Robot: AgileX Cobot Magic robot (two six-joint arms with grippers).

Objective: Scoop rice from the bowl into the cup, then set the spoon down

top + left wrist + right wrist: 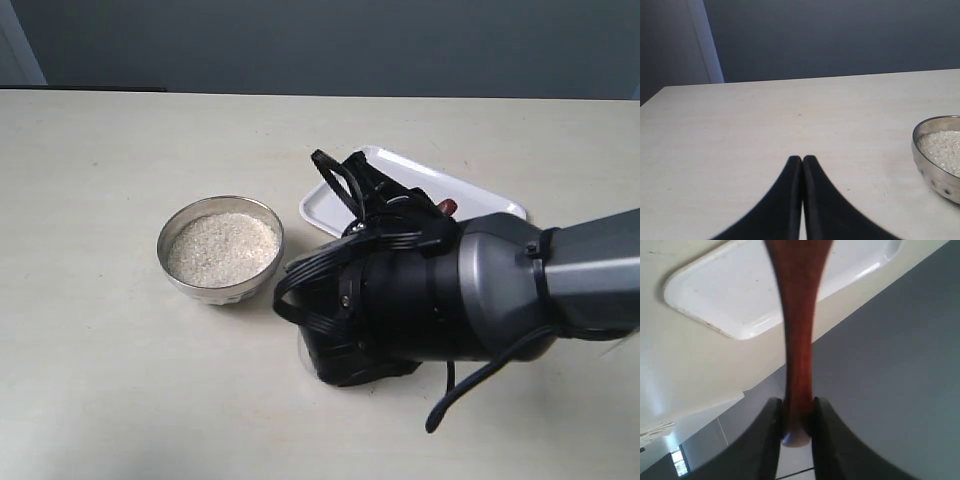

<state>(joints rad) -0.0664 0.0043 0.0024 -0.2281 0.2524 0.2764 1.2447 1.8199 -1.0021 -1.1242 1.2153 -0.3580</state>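
Firmly, the right pincer (pixel 796 407) grips the spoon (pixel 799 340) low on its handle, stem extending over the tray (pixel 725 295).

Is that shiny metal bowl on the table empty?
No, the bowl is filled almost to its rim with pale rice.

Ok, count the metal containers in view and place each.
1: the bowl of rice, on the table beside the white tray. Another may be hidden behind the right arm.
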